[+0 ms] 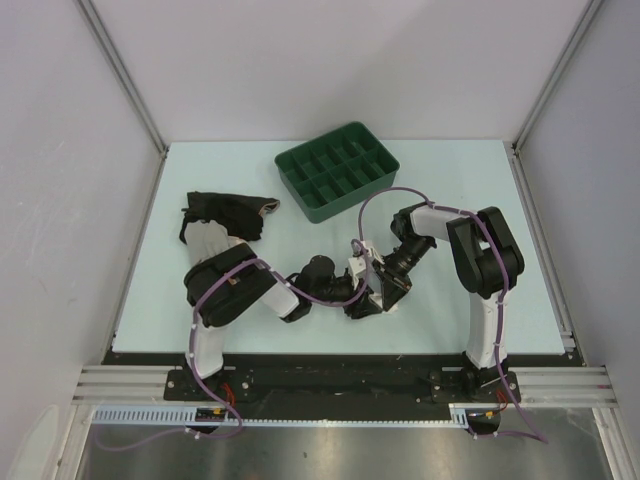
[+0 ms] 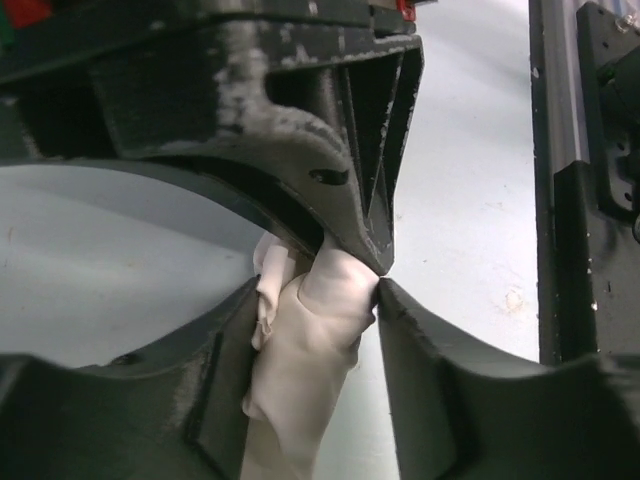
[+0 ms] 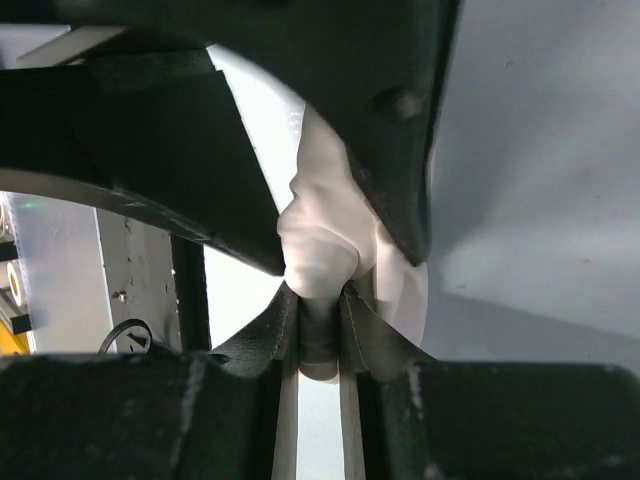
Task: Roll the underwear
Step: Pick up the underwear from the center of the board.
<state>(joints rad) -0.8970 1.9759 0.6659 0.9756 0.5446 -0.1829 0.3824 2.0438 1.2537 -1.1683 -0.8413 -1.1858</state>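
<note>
The underwear (image 2: 305,345) is a cream fabric bunch, held between both grippers just above the table. In the left wrist view my left gripper (image 2: 315,292) is closing on it, with the fabric filling the gap between the fingers. In the right wrist view my right gripper (image 3: 320,305) pinches a fold of the underwear (image 3: 320,250) between nearly closed fingers. In the top view the left gripper (image 1: 356,305) and right gripper (image 1: 386,293) meet tip to tip at the near centre of the table and hide the garment.
A green compartment tray (image 1: 290,170) stands at the back centre. A black garment (image 1: 222,212) with an orange-brown piece (image 1: 268,207) lies at the left, behind the left arm. The table's near edge (image 1: 340,352) is close below the grippers.
</note>
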